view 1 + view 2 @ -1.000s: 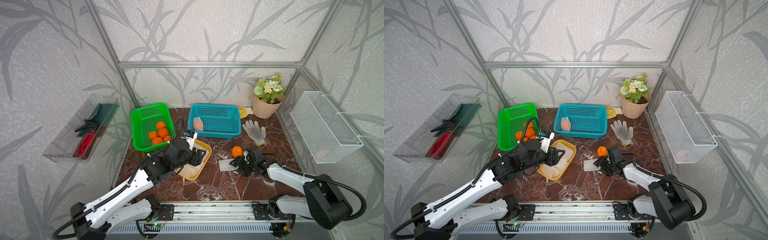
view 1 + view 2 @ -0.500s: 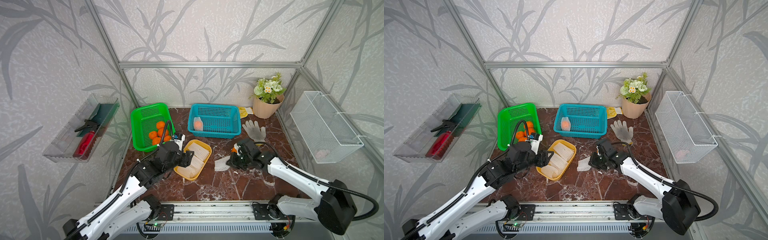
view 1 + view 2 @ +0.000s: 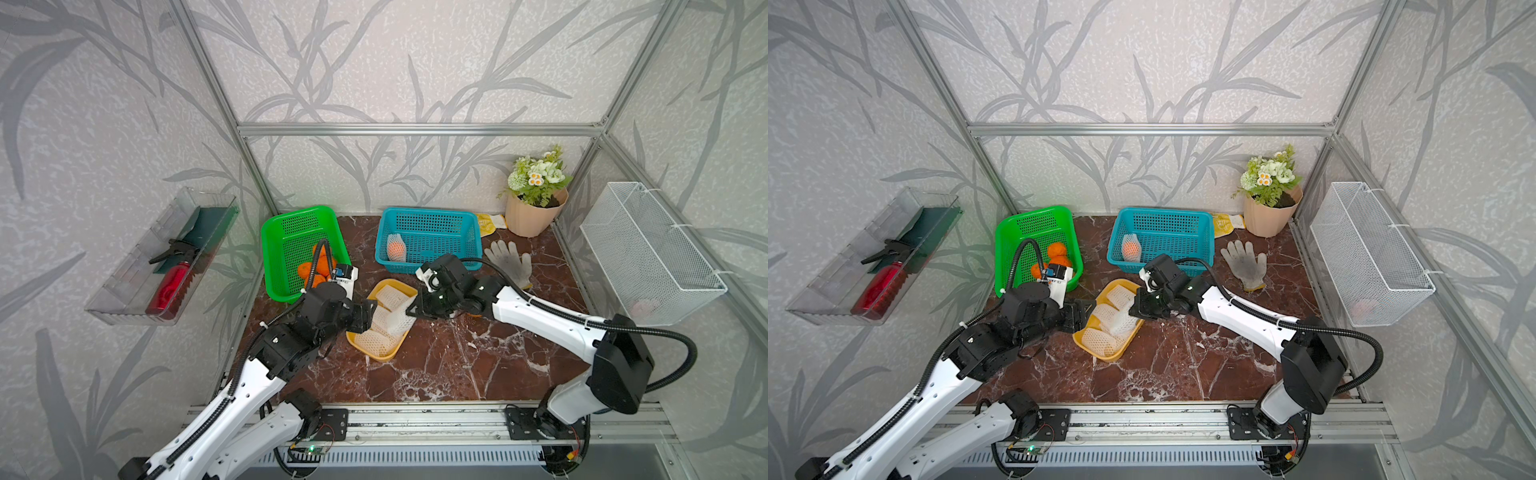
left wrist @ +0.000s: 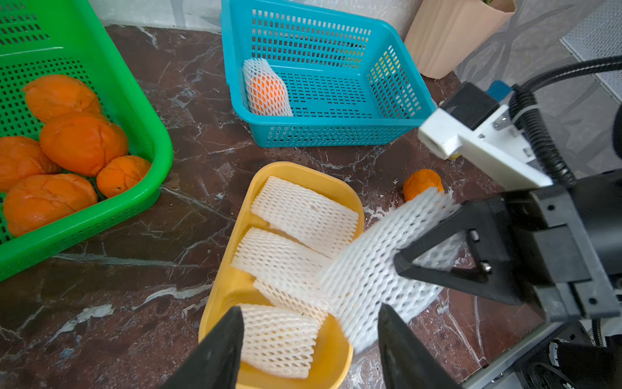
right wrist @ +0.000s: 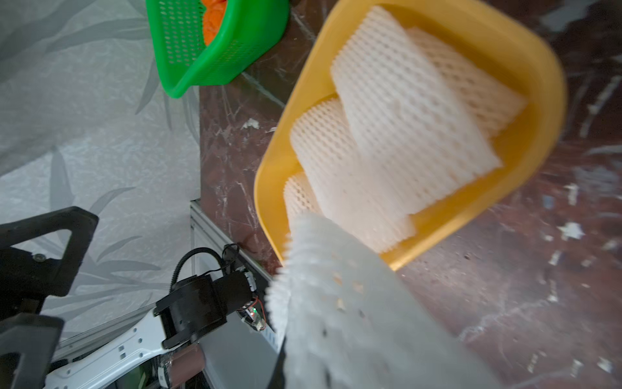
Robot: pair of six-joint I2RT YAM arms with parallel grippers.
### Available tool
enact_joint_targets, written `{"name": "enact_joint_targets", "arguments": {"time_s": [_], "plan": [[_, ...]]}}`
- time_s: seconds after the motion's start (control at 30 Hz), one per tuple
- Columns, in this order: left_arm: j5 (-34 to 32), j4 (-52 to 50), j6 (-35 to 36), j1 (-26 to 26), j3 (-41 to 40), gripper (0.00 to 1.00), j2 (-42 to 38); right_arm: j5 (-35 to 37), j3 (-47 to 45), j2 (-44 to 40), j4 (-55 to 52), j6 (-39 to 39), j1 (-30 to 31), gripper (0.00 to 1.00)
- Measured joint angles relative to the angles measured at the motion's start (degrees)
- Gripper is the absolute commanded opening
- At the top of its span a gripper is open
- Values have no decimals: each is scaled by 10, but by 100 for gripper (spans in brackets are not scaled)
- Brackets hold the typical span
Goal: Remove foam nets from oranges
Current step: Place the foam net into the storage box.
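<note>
Directions take 12 o'clock as the rear wall, as seen in both top views. The right gripper [image 4: 404,260] was closed tight on one edge of a foam net [image 4: 377,269], a limp white sleeve of soft mesh with diamond-shaped holes. This net hung tilted above the 3 o'clock rim of the yellow tray [image 3: 358,345], a smooth oblong plastic dish with rounded corners. Several flat nets [image 4: 304,215] lay overlapping inside the tray.

The left gripper [image 4: 309,308] stood at the tray's 9 o'clock side, its black tapered fingers spread wide with nothing between them.

At 10 o'clock from the tray, the green basket [image 3: 291,224], of rigid perforated plastic, held five bare oranges [image 4: 82,143] with dimpled, creased skin. At 1 o'clock, the blue basket [image 3: 428,217], of similar slotted plastic, held one netted orange [image 3: 396,248] leaning in its 8 o'clock corner. One loose orange [image 4: 422,182] rested on the dark veined marble tabletop [image 3: 457,374] at 3 o'clock from the tray, near the right gripper.
</note>
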Motion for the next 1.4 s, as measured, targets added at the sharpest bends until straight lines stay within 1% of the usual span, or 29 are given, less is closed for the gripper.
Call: {"name": "enact_joint_targets", "arguments": {"time_s": [0.03,0.1,0.2,0.23,0.3,0.33,0.37,0.43,0.5,0.6,0.7,0.83,0.93,1.03,1.07,1.13,1.17,1.27,1.3,1.37,1.4], "plan": [[1,0,1,0,5,58,0,-5,15,19,3,0,5,0],[6,-1,4,0,14,51,5,-21,39,64,26,5,10,0],[8,-10,6,1,25,45,25,-40,56,117,39,13,14,0],[10,-11,7,1,26,40,34,-44,60,130,36,12,14,0],[20,-14,6,3,27,26,59,-54,71,158,31,8,14,0],[25,-15,6,3,26,23,73,-58,71,166,31,7,14,2],[30,-14,2,3,24,22,91,-61,71,175,31,7,14,5],[33,-10,-11,3,9,21,118,-66,65,183,37,7,14,13],[40,5,-29,3,-29,20,127,-69,53,185,45,9,12,23],[45,17,-54,3,-77,19,136,-71,43,185,45,9,7,30],[61,35,-78,3,-99,18,174,-73,34,182,53,13,0,40],[79,63,-100,3,-101,18,252,-83,19,171,57,27,-12,47],[86,68,-106,3,-96,16,312,-89,14,154,54,40,-24,53],[89,69,-107,3,-84,14,365,-93,-4,113,44,52,-49,60],[90,69,-107,3,-80,14,375,-93,-8,94,34,53,-62,65],[90,65,-107,3,-71,15,378,-87,-13,51,8,46,-91,75],[91,64,-107,3,-66,16,373,-80,-13,26,-8,39,-108,77],[93,59,-103,3,-45,24,346,-36,-6,-44,-74,-9,-156,88],[95,57,-102,3,-33,27,333,-13,3,-57,-104,-34,-171,90],[100,51,-98,3,-2,29,311,37,23,-65,-157,-83,-193,92],[101,49,-97,3,16,32,299,62,31,-61,-179,-110,-200,93]]}}
